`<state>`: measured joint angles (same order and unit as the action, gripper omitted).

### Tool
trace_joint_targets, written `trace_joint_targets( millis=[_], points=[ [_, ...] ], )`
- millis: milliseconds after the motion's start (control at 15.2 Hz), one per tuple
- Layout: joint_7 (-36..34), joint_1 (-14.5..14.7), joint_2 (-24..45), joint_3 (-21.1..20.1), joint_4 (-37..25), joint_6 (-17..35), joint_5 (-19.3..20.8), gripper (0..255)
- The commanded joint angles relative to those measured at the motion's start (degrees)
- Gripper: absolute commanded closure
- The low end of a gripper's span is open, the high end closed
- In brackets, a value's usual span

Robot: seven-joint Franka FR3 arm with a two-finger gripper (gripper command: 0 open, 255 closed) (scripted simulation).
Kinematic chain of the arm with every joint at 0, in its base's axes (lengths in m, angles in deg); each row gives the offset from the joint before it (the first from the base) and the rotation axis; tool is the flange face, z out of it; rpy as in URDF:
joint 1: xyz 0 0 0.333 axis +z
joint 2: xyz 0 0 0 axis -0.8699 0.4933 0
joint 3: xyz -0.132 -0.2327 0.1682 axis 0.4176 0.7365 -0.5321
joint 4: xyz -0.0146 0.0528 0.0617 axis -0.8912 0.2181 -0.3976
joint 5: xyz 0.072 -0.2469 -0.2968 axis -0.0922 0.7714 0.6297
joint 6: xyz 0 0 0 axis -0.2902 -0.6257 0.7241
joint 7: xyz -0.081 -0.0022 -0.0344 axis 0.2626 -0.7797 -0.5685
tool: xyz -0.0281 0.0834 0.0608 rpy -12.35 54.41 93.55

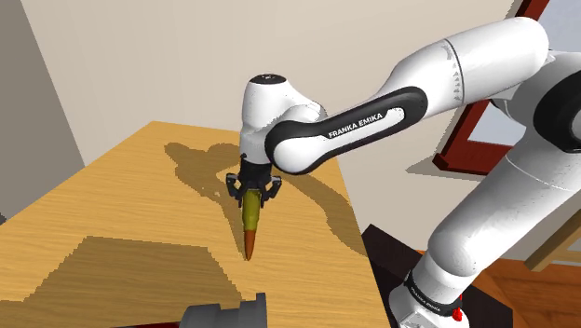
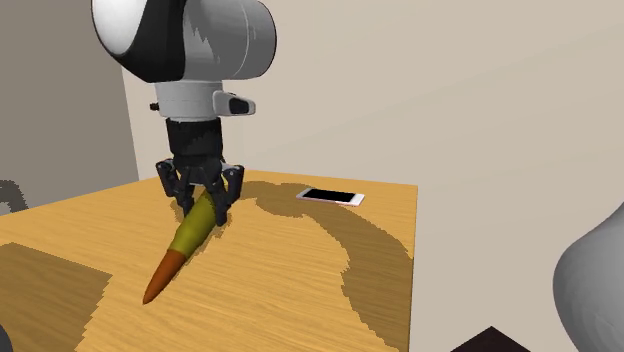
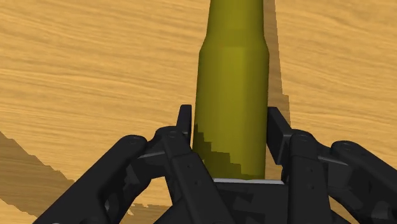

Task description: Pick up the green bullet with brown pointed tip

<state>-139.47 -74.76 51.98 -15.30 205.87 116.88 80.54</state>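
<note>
Bullet (image 1: 249, 222), olive-green with a brown pointed tip, lies low over the wooden table (image 1: 112, 205), tip aimed away from the gripper (image 1: 251, 192). In the wrist view the black fingers (image 3: 185, 122) sit clamped against both sides of its wide rear end. The grasp looks made, and whether it has left the wood I cannot tell. The next move calls for a straight, slow rise, since an end grip may let the tip swing.

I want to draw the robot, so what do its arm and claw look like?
The arm is rounded white tubes with black joints; a black band says FRANKA EMIKA in white letters. The gripper is all black with two fingers.
</note>
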Motion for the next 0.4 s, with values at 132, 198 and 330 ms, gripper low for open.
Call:
trace_joint_targets(
  millis=[132, 198, 330],
  points=[
    [1.15, 0.09, -1.58, 0.49, -1.92, -3.1, -1.31, 255],
    [1.4, 0.12, -1.95, 0.62, -2.41, -3.87, -1.59, 255],
    [1.44, 0.13, -2.01, 0.65, -2.49, -3.99, -1.64, 255]
  ],
)
